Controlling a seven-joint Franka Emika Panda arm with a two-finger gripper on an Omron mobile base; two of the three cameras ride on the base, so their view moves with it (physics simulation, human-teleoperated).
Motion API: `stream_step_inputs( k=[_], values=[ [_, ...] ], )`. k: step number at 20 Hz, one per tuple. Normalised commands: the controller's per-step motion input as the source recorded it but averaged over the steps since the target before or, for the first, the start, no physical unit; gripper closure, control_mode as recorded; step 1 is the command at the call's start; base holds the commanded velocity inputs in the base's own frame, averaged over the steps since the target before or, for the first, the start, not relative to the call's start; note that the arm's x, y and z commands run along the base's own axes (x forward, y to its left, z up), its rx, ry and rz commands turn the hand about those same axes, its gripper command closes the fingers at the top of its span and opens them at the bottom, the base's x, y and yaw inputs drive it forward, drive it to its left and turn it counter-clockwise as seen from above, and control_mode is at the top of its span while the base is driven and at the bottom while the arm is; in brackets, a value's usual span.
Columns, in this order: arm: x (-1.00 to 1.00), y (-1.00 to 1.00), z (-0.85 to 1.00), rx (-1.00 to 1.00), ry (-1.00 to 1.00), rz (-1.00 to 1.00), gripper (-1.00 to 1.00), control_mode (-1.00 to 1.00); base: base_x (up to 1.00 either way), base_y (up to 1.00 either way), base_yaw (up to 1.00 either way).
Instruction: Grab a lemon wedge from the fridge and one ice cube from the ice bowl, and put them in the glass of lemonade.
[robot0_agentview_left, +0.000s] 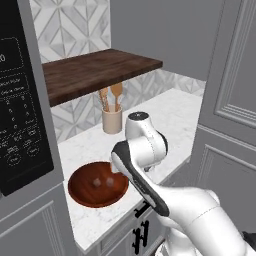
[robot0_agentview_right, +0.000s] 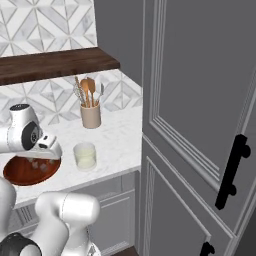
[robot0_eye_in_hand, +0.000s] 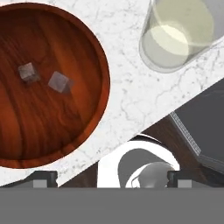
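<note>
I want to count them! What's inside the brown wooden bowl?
Two small ice cubes lie inside the ice bowl. The picture's edge cuts off the bowl's left part, so more could lie there.

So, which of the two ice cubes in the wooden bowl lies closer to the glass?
The paler ice cube, nearer the rim of the ice bowl; the darker one lies farther from the glass of lemonade.

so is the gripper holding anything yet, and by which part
Nothing is held. The gripper is open above the counter, its tips bare; two ice cubes lie in the ice bowl.
</note>
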Motion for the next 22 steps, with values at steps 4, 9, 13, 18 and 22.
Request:
stream_step_inputs(
  k=[4,9,13,18,22],
  values=[
    [0.18,0.56,-0.42,0.00,0.10,-0.02,-1.00,-1.00,0.00,0.00,0.00],
    [0.26,0.44,-0.41,0.00,0.10,-0.05,-1.00,-1.00,0.00,0.00,0.00],
    [0.31,0.32,-0.33,0.00,0.03,-0.04,-1.00,-1.00,0.00,0.00,0.00],
    [0.39,0.26,-0.29,-0.01,0.00,-0.03,-1.00,-1.00,0.00,0.00,0.00],
    [0.16,0.01,-0.23,-0.01,0.00,-0.01,-1.00,-1.00,0.00,0.00,0.00]
  ],
)
